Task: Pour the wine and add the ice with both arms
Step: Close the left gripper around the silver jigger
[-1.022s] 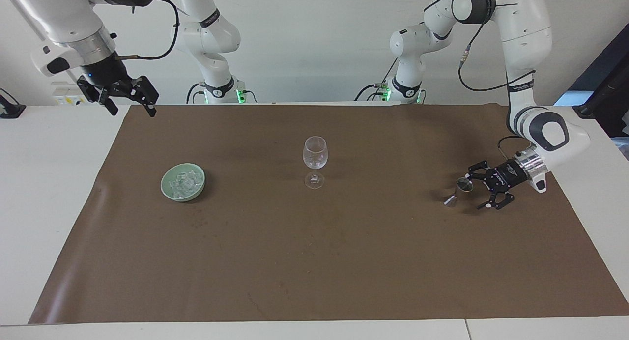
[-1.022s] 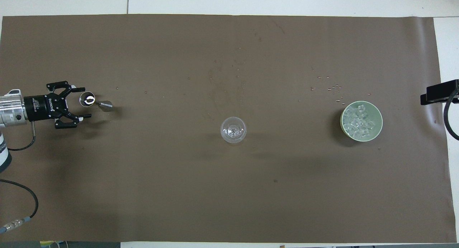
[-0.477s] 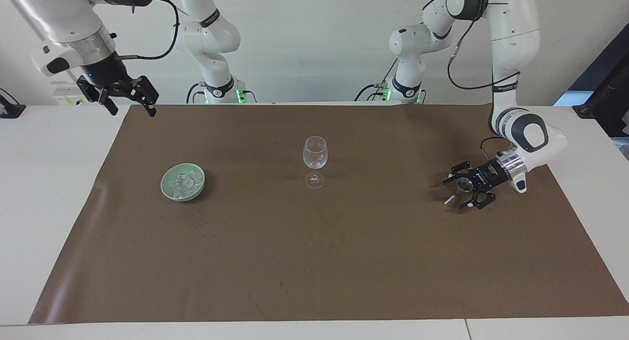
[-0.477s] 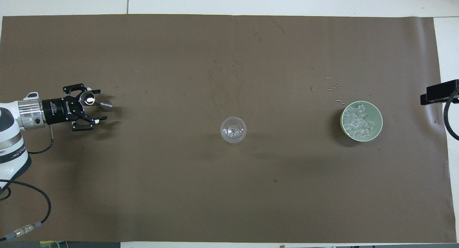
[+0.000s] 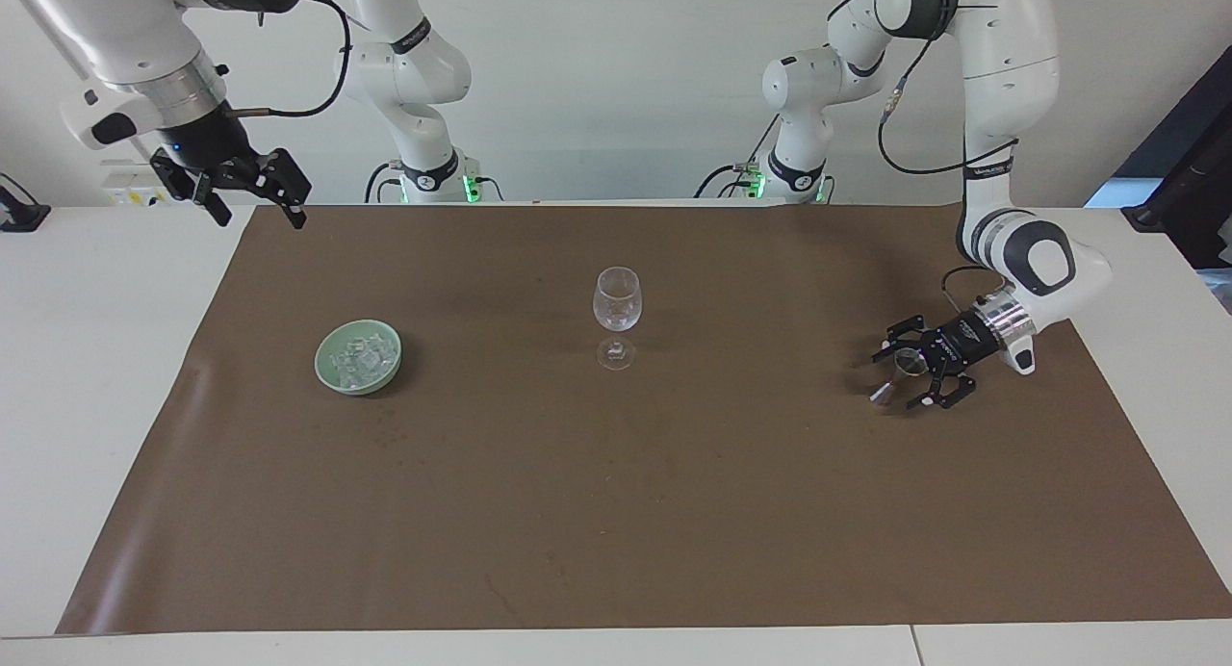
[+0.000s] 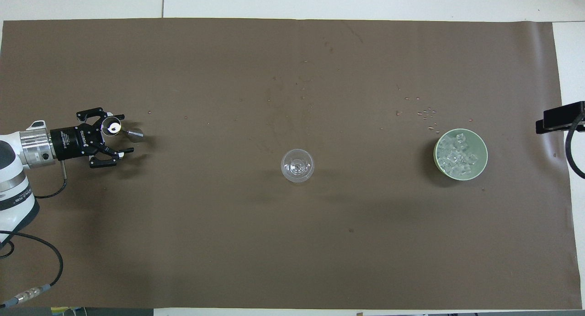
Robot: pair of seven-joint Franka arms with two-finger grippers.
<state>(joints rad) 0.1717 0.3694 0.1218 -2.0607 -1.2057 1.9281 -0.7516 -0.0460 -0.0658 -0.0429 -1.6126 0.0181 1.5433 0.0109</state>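
Left gripper (image 5: pixel 900 372): low at the right of the facing view, lying sideways just above the brown mat (image 5: pixel 616 512); jaws spread wide around a small metal jigger (image 5: pixel 897 371), not closed on it.
Jigger: double-ended metal measure, upright on the mat at the left arm's end; in the overhead view it sits at centre left (image 6: pixel 119 130), its open cup between the fingers and its narrow end pointing down.
Right gripper (image 5: pixel 255 207): raised at the upper left of the facing view, over the mat's corner next to the white table (image 5: pixel 96 358); jaws open, nothing held; this arm waits.
Wine glass (image 5: pixel 616 315): upright at the middle of the frame, clear, appears empty.
Ice (image 5: pixel 361 360): heap of clear cubes inside a pale green bowl (image 5: pixel 327 373), left of centre in the facing view, at the right arm's end of the mat; in the overhead view at centre right (image 6: pixel 457 154).
Mat: small specks near the bowl (image 6: pixel 422 113), higher in the overhead view.
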